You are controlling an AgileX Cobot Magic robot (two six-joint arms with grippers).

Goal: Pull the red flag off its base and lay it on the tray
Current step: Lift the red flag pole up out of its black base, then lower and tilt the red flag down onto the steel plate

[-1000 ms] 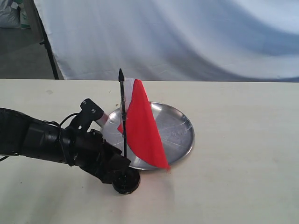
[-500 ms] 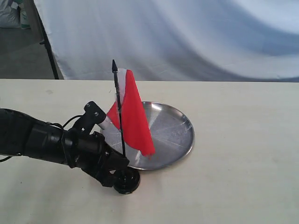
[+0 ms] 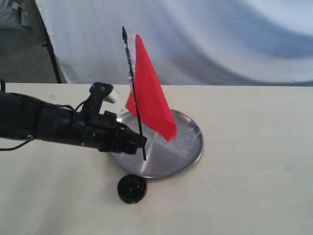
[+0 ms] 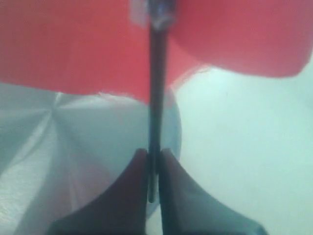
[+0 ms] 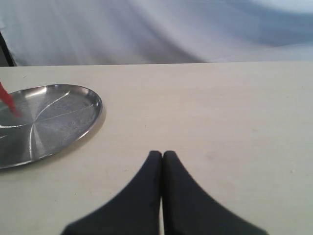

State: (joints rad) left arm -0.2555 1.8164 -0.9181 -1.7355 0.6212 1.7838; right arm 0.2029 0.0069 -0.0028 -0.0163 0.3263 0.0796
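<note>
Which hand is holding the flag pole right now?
The left hand, pinched shut on the pole of the red flag over the tray; the right hand is shut on nothing, above the table.

A big pale table (image 3: 254, 171) fills the front. Behind the table hangs a wide white cloth (image 3: 195, 39) with soft folds and gentle light on it. Behind the table's left end, a thin black leg (image 3: 49, 49) slants over a grey floor (image 3: 22, 61). A white bag (image 3: 9, 14) sits farther back.
</note>
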